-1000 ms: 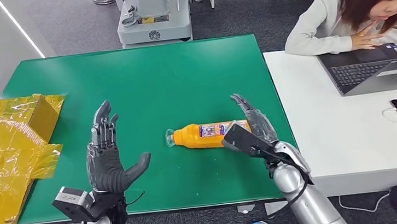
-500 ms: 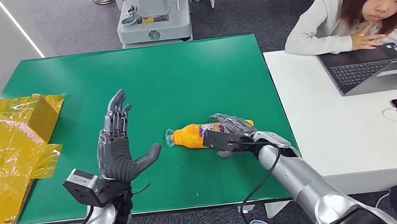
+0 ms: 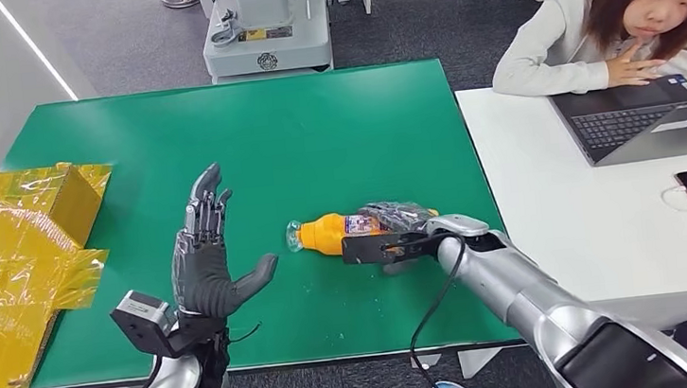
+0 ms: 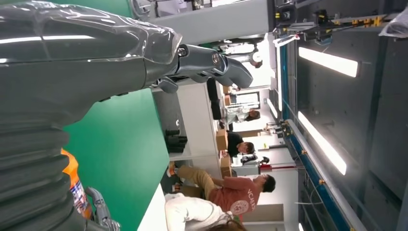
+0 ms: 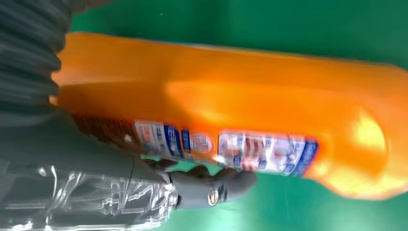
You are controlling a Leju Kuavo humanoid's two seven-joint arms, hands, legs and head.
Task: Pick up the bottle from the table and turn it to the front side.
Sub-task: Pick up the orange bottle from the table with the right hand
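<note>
A: Step in hand: grasp. Bottle (image 3: pixel 355 232) lying on its side on green counter (image 3: pixel 315 140), cap end toward left hand, right of centre, near front edge.

B: Right hand (image 3: pixel 397 219)?

A: Draped over bottle's base end, fingers still open, reaching across the top. Right wrist view: fingers along the label side. Not yet closed on the bottle, and bottle not yet off the counter, by the look of it.

B: Left hand (image 3: pixel 206 264)?

A: Spread, holding nothing, palm up on edge, fingers pointing away, raised well above the bottle.

B: Next move?

A: Probably close the grip, lift clear of counter, then roll the wrist till the front label faces forward. Judged risk: smooth round body slipping or rolling if the grip stays shallow. Left hand would have to come down to steady or take over.

B: Change from earlier frames?

A: A second back, right hand open and raised behind the bottle's base, fingers up. Half a second back, coming down over it. Now settled lower and closer. Left hand moved in toward the bottle over that second, little shift in the last half. Bottle itself hardly moved.

B: Surroundings?

A: Yellow wrapped boxes (image 3: pixel 13 254) at counter's left edge. Person (image 3: pixel 628 24) seated at white desk (image 3: pixel 561 221) with laptop (image 3: pixel 646 117), not involved.
</note>
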